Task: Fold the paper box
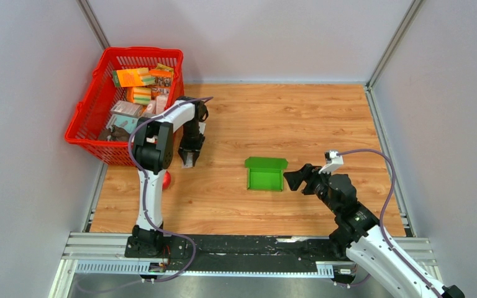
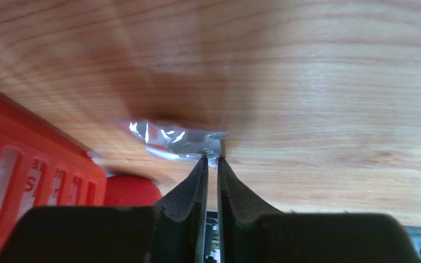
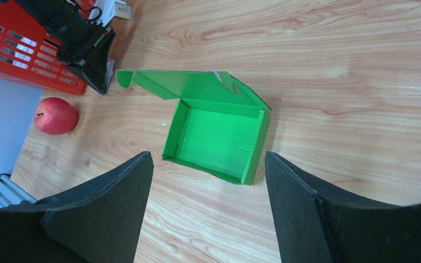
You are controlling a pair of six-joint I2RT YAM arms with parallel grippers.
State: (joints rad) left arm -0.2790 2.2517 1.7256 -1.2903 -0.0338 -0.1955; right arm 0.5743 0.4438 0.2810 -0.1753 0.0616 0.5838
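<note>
Right wrist view has the right pincer (image 3: 206,158) spread before the green box (image 3: 219,137) (lid (image 3: 197,87) open, nothing bracing it), so a push may skid it away.

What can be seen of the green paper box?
The paper box is bright green thin card, smooth inside. It is a shallow empty tray with four low walls; its hinged lid stands open, tilted back, with a side tab. It rests flat near the middle of the wooden table. Only the table touches it; the open right claw is beside it.
</note>
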